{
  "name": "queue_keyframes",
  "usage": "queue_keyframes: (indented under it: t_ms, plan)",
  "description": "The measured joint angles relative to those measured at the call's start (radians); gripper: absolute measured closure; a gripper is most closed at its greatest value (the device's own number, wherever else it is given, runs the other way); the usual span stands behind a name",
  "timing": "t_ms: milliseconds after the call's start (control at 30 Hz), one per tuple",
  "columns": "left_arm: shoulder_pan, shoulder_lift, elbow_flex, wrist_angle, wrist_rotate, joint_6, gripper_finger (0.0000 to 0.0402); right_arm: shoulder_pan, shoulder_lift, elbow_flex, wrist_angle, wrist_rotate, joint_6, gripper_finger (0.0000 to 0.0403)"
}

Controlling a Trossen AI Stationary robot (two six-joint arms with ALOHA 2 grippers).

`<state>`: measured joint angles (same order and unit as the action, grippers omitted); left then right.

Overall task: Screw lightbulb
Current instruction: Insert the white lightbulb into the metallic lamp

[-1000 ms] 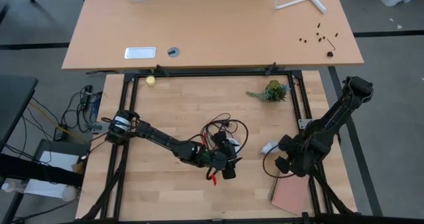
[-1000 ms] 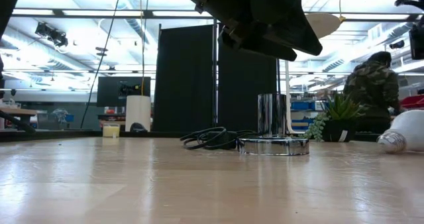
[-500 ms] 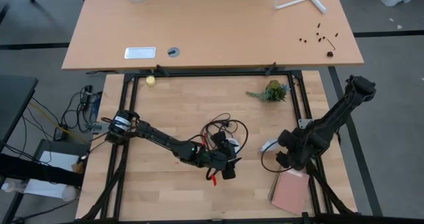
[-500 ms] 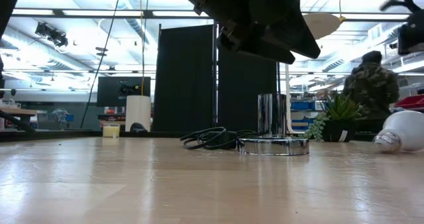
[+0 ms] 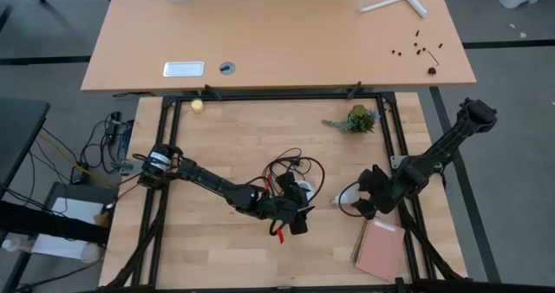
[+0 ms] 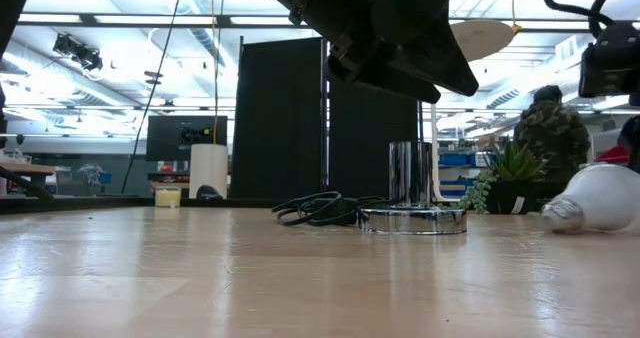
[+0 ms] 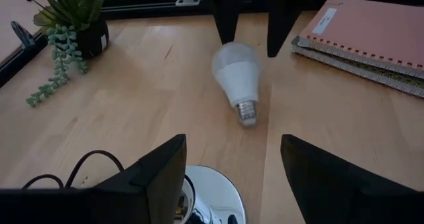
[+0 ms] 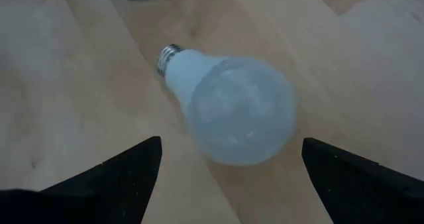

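Lightbulb (image 5: 349, 198) lying on its side on the wooden surface (image 5: 217, 146), glass globe toward the right gripper (image 5: 364, 203), greyish screw base pointing away from it toward the silver socket disc (image 6: 413, 219) and its coiled black cord (image 5: 290, 167). Long axis running roughly along the line between the two arms, close to flat on the wood. Right gripper plainly the nearer one: hovering just above and behind the globe, jaws spread wide with nothing between them, one finger (image 8: 112, 177) to each side of the bulb in its own wrist view. Left gripper (image 5: 299, 217) parked over the socket disc, jaws likewise open and holding nothing, the bulb well apart from it across bare wood, seen beyond its fingers (image 7: 156, 177) with the other arm's two dark fingers straddling the globe. Judged from this: grasp not yet made, and the coming move probably a short drop onto the widest part of the globe, jaws closing across the axis rather than along it. Likely trouble: a round, smooth globe free to roll sideways or squirt out under an off-centre pinch. Pink spiral notebook (image 5: 380, 250) just beside the right arm, small potted plant (image 5: 355, 120) farther up the surface, both clear of the approach.
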<state>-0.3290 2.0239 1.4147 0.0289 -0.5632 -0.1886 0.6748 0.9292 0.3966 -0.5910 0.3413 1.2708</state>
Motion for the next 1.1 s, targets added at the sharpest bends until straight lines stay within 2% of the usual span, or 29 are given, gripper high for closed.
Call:
queue_keyframes:
  t_ms: [167,333,533,667,833,1000,1100]
  plan:
    - [0.000,0.000,0.000,-0.002,0.000,0.000,0.0153,-0.018,0.014,-0.006,0.028,-0.002,-0.037,0.0029]
    - [0.000,0.000,0.000,-0.001,0.000,-0.001,0.0153,-0.018,0.038,-0.006,0.127,-0.003,-0.082,0.0029]
    - [-0.010,0.000,0.000,0.014,0.000,0.001,0.0153,-0.018,0.135,-0.006,0.219,0.016,-0.162,0.0029]
    - [-0.036,0.000,0.000,0.028,-0.006,0.031,0.0153,0.002,0.208,-0.006,0.351,0.106,-0.299,0.0029]
    - [-0.080,0.000,0.000,0.026,-0.076,0.071,0.0153,0.058,0.255,-0.006,0.458,0.254,-0.412,0.0029]
    - [-0.111,0.000,0.000,0.027,-0.079,0.025,0.0153,0.093,0.258,-0.006,0.475,0.270,-0.454,0.0029]
    - [-0.137,0.021,0.001,0.060,-0.086,0.023,0.0153,0.128,0.267,-0.006,0.551,0.302,-0.562,0.0029]
